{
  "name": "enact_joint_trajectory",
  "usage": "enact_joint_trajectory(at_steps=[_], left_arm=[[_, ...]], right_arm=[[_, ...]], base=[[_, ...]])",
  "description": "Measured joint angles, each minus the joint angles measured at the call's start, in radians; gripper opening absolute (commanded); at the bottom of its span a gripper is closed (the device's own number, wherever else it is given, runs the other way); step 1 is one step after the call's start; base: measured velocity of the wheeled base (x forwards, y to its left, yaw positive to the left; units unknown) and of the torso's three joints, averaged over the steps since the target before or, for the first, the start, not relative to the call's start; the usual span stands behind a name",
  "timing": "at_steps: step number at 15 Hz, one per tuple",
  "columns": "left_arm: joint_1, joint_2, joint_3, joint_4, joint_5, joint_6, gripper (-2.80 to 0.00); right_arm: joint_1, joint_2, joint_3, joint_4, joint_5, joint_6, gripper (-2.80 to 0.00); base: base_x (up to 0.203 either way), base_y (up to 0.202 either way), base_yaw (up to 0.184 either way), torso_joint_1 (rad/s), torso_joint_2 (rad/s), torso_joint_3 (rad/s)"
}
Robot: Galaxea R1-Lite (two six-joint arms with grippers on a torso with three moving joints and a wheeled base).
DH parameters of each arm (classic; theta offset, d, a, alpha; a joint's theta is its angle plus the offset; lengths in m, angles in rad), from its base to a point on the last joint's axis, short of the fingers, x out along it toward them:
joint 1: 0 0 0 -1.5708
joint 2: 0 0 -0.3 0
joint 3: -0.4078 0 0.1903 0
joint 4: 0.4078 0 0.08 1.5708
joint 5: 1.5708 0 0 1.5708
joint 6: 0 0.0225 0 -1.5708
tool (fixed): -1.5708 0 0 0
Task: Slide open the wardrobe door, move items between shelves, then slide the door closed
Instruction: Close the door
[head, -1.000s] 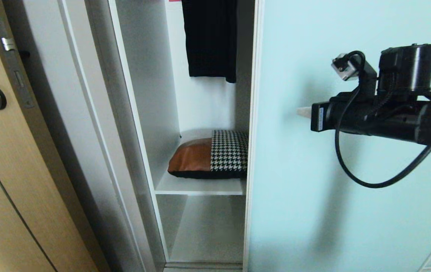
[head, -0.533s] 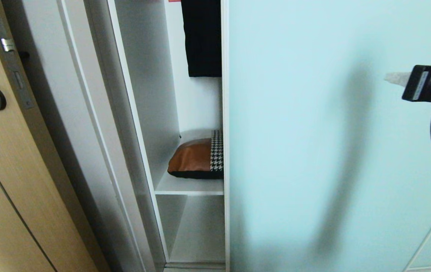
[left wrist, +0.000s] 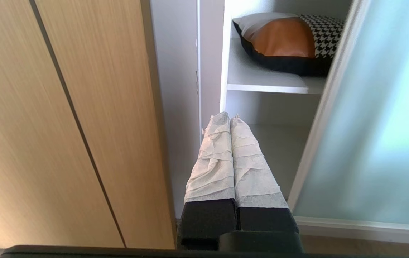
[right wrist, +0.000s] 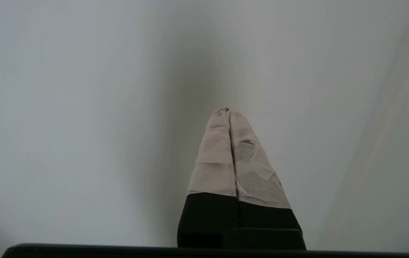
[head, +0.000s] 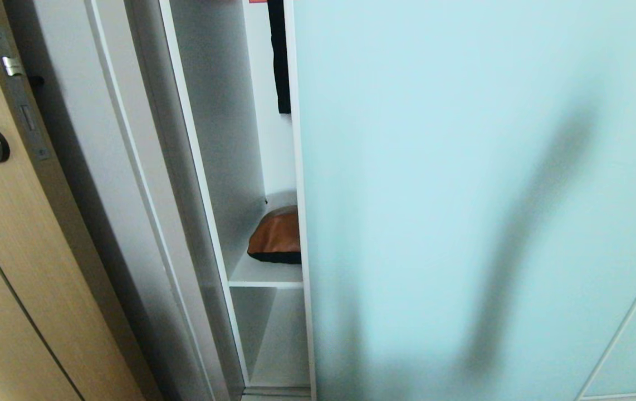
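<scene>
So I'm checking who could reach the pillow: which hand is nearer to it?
Left. The left hand points at the wardrobe opening, below the shelf holding the pillow. The right hand faces only the sliding door, with no pillow in its view.

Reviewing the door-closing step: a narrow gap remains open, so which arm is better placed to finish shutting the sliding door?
Probably the right. The right gripper, shut, faces the sliding door; the left gripper, shut, points at the open gap beside the shelf.

Left pincer (left wrist: 230, 118) and right pincer (right wrist: 229, 111): fingers pressed together, empty.
</scene>
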State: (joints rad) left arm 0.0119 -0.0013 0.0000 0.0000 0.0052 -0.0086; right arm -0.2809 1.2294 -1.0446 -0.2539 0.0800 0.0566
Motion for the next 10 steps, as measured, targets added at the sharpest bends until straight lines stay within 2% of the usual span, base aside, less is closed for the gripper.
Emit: enact_joint_trajectory(at_steps=[5,10], left_arm=[[0.000,0.000,0.000,0.000,0.000,0.000,-2.80],[0.000,0.000,0.000,0.000,0.000,0.000,-2.80]], right_arm=[[-0.144,0.003,0.042,-0.024,-0.015,0.004,-2.80],[-0.289,0.165,0.015,-0.175,-0.058,0.004,-2.80]], base=[[0.000,0.000,0.000,0.000,0.00,0.000],[0.000,0.000,0.000,0.000,0.00,0.000]])
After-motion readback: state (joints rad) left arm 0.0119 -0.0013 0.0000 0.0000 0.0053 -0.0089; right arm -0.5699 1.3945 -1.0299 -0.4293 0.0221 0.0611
